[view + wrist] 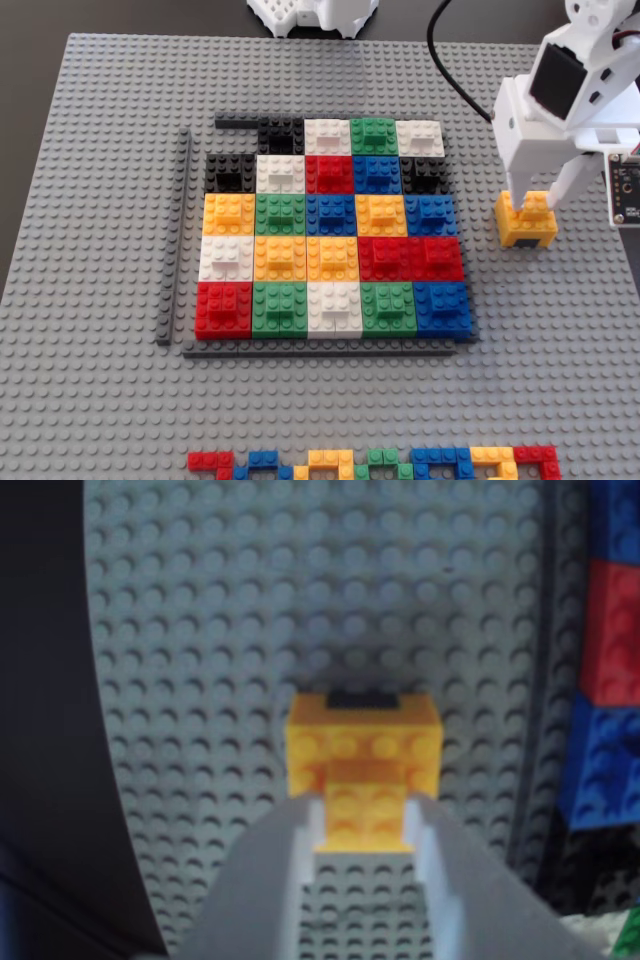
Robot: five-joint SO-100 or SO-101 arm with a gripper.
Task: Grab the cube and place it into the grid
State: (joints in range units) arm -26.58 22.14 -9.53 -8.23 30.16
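The yellow-orange cube [527, 228] stands on the grey studded baseplate [100, 200], to the right of the grid [330, 235]. My white gripper [530, 200] reaches down onto its top. In the wrist view the two fingers flank the smaller raised brick on the cube [365, 745] and touch both its sides, so the gripper [365, 820] is shut on it. The cube's dark notch shows on its far side there. The grid's top-left cell [236, 140] is bare baseplate. Some of the grid's blocks [610, 630] show at the right edge of the wrist view.
A thin row of small multicoloured bricks [380, 463] lies along the front edge. A long dark grey strip [175, 240] runs left of the grid. A white part [315, 15] and a black cable [450, 60] sit at the back.
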